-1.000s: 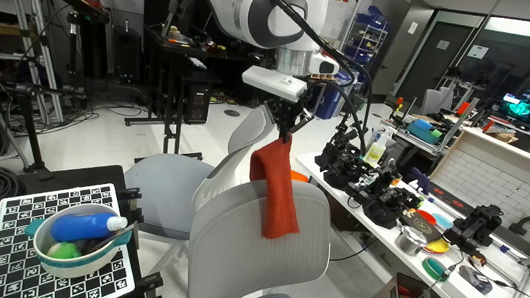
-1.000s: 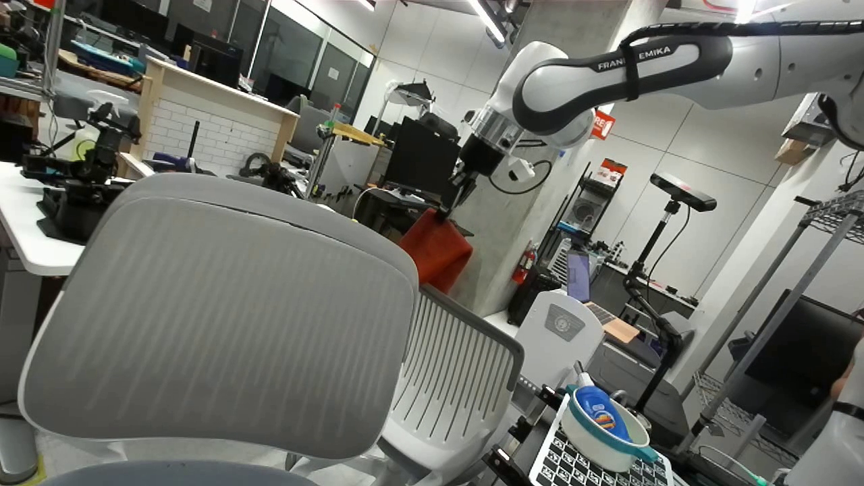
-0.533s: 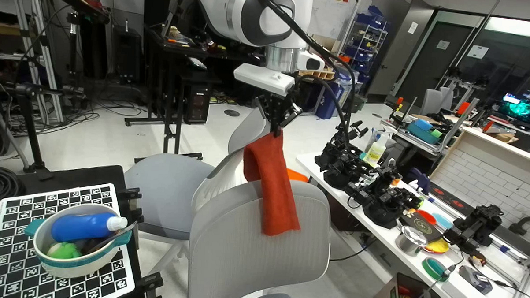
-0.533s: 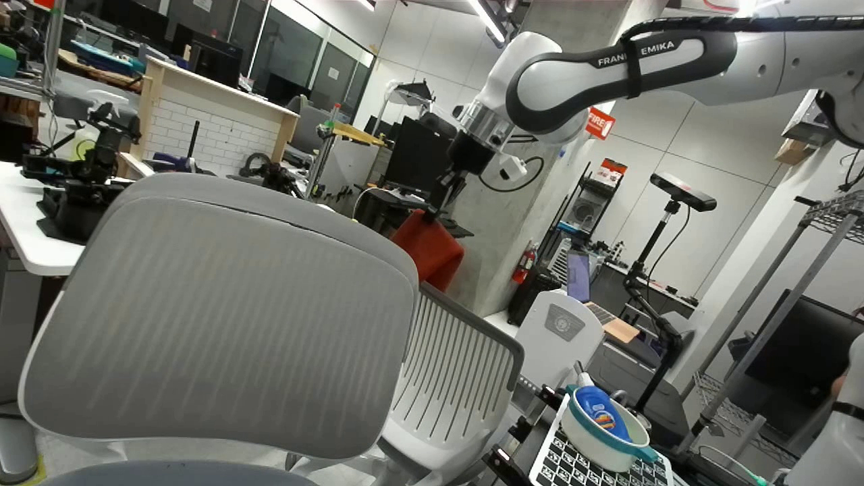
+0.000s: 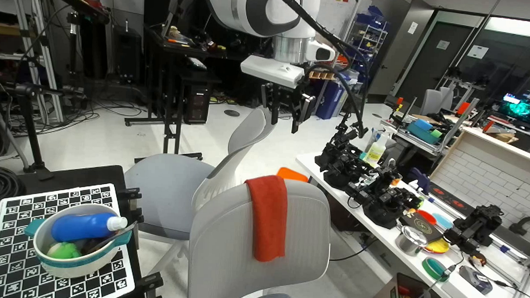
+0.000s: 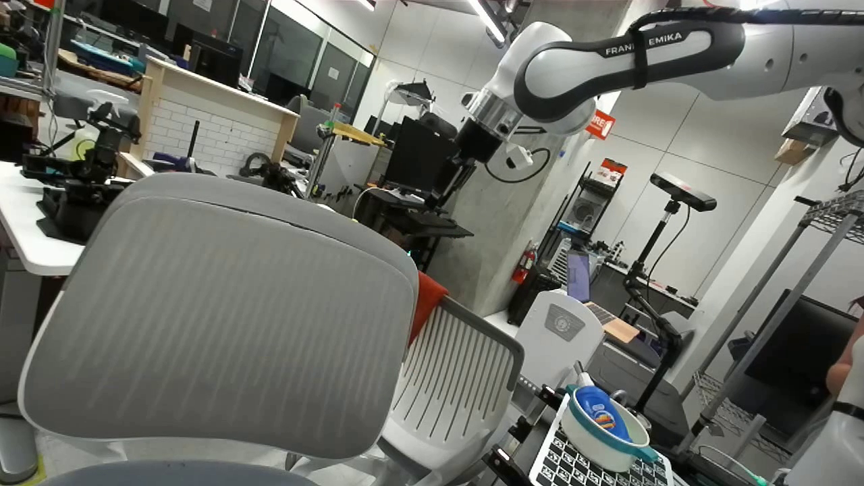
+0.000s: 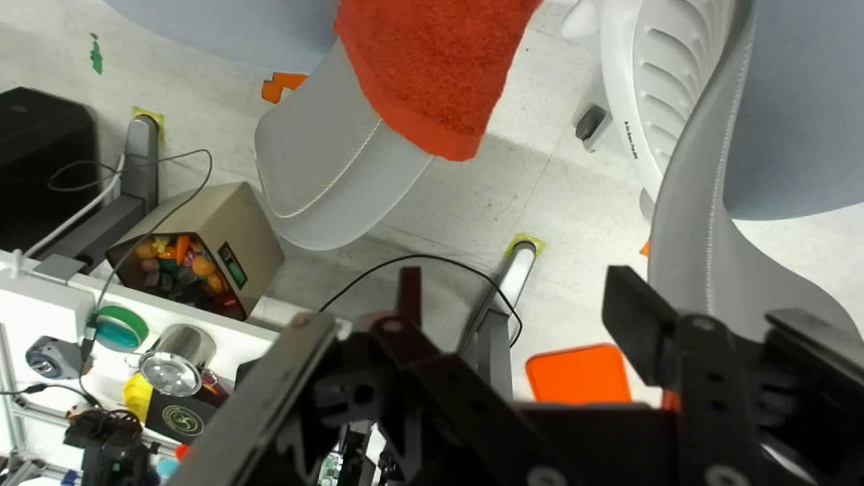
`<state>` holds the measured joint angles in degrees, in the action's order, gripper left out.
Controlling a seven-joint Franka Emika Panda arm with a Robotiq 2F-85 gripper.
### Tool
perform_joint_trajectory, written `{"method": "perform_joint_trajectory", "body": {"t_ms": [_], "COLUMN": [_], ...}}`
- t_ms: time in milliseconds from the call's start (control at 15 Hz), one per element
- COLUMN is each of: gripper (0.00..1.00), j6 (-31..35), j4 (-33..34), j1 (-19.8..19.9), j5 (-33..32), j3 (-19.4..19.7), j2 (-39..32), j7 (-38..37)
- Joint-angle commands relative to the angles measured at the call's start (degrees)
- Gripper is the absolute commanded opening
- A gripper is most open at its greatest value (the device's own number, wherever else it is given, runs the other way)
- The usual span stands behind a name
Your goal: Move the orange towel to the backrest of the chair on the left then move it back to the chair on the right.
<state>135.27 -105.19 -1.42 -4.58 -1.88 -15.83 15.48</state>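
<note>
The orange towel [image 5: 269,219] hangs over the top of the backrest [image 5: 220,244] of the nearer, right-hand chair in an exterior view. In an exterior view only one corner of the towel [image 6: 425,300] shows, at the top of the slatted chair [image 6: 466,368]; the rest is hidden. The other chair [image 5: 173,192] stands beside it and carries no towel. My gripper [image 5: 285,123] is above the towel, apart from it, with parted fingers. In the wrist view the gripper [image 7: 514,270] is open with nothing in it, and the towel [image 7: 439,74] lies at the top edge.
A bowl [image 5: 73,268] with a blue bottle rests on a checkered board [image 5: 19,228] beside the chairs. A long white table [image 5: 310,164] with several black devices runs along one side. On the floor are an orange object [image 7: 577,374] and a box of toys [image 7: 236,236].
The gripper was shut on the towel's raised end; now it has opened and let go. The towel has dropped flat over the backrest, and the gripper has moved up slightly.
</note>
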Motion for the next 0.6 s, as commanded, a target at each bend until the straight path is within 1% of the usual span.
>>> {"method": "perform_joint_trajectory", "body": {"t_ms": [0,67,200,267,533], "gripper": [0.99,0.82,0.98,0.99,0.99], "j6": [0.26,-0.19,-0.19,-0.19,-0.18], "j4": [-3.91,-0.64,-1.86,-2.28,-2.77], "j1": [3.17,1.47,2.3,2.43,2.38], "j5": [4.91,2.04,3.71,3.89,3.94], "j3": [-1.43,-0.45,-0.43,-0.42,-0.67], "j2": [4.91,1.46,2.98,3.44,3.65], "j7": [8.04,3.61,6.26,6.72,6.8]}}
